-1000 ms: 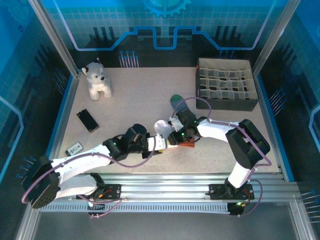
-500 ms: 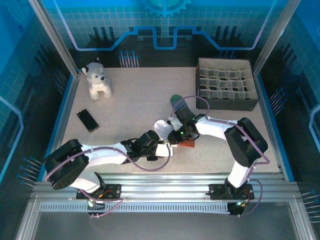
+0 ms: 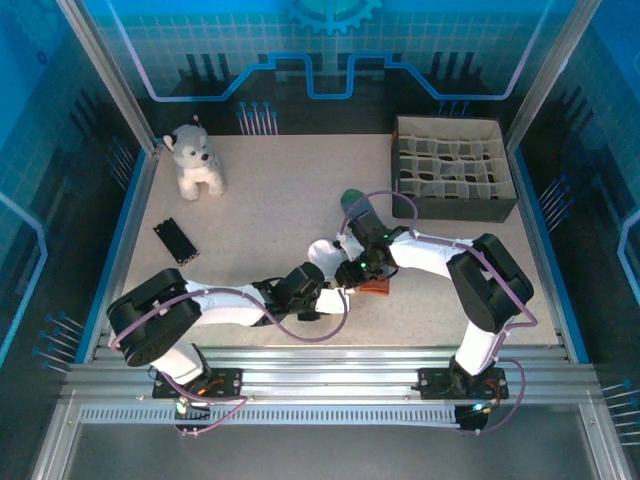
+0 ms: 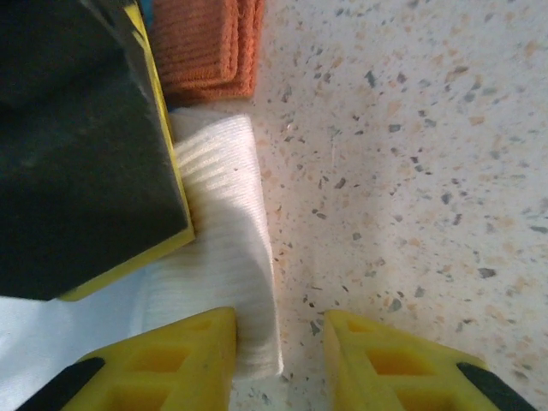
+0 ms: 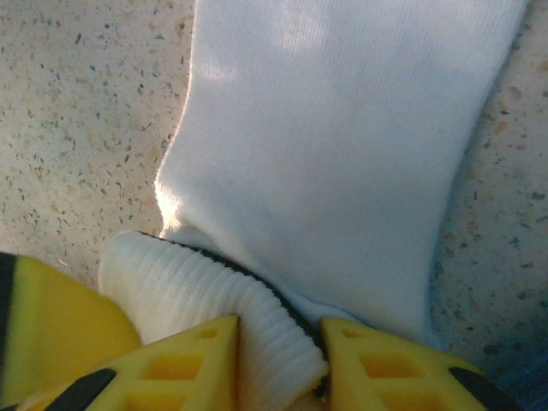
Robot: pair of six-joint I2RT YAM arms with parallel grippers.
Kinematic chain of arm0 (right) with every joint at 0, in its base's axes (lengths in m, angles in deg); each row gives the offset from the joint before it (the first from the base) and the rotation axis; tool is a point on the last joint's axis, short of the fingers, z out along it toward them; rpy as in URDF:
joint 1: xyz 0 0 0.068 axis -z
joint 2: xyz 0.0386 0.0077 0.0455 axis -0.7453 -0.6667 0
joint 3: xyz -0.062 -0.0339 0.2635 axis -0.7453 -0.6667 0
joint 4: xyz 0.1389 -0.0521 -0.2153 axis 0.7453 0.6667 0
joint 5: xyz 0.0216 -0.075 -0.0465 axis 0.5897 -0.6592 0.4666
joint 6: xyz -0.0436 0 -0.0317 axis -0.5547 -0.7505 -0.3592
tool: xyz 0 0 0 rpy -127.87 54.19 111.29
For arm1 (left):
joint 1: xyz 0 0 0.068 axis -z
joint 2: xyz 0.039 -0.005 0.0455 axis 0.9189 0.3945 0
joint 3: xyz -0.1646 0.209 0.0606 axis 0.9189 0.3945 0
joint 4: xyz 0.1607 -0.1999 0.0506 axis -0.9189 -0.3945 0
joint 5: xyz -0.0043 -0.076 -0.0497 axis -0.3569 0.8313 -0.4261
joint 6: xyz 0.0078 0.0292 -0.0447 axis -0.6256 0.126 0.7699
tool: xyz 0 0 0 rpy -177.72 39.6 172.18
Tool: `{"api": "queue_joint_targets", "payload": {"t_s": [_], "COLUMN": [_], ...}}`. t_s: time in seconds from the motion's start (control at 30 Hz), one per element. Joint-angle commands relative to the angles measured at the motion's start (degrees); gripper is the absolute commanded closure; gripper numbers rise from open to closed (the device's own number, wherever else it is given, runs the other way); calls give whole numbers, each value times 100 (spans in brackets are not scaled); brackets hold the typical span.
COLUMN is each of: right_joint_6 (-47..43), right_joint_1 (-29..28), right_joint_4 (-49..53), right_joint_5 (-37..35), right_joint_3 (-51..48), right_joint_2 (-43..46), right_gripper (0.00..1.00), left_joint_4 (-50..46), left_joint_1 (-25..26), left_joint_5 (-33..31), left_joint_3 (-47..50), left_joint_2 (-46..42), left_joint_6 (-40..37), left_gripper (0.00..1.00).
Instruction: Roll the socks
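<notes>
The white sock (image 3: 322,254) lies flat mid-table, its toe pointing away from the arms. My right gripper (image 3: 350,272) is at its near end, shut on the folded ribbed cuff (image 5: 257,321), and both yellow fingers (image 5: 184,364) press the fold. My left gripper (image 3: 322,292) is low beside it and open. One side edge of the white sock (image 4: 231,257) lies against the left finger (image 4: 171,360), and bare table shows up to the other finger. The teal-green sock (image 3: 352,202) runs under the right arm, with its orange cuff (image 4: 205,43) just past the white one.
A white-grey plush dog (image 3: 196,160) sits at the back left. A dark divided box (image 3: 452,168) stands at the back right. A black flat object (image 3: 175,240) lies at the left. The right gripper's black and yellow finger (image 4: 77,145) crowds the left wrist view.
The left gripper has slid right, up to the white sock's near edge, and its elbow has swung in. The right gripper has stayed on the cuff, its jaws slightly narrower.
</notes>
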Motion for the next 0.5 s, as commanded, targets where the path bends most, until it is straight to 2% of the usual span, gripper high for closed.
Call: {"api": "queue_joint_targets", "payload": {"t_s": [0.0,0.3,0.47], "right_joint_6": [-103,-147,-129], "right_joint_1": [16,87,133], "right_joint_4": [610,720,741], "right_joint_5": [-139,38,53], "right_joint_3": [-132,-66,-51], "right_joint_2": [-392,-561,-589], "right_gripper": [71,71,71], "left_joint_4": [117,575,709], "left_joint_1": [14,-11,-66], "left_joint_5": [-215,-487,-414], "left_joint_3": [-208,-111,35], "left_joint_2": [222,209,13], "left_joint_6": [-109,-210,-214], "left_gripper": [68,63,60]}}
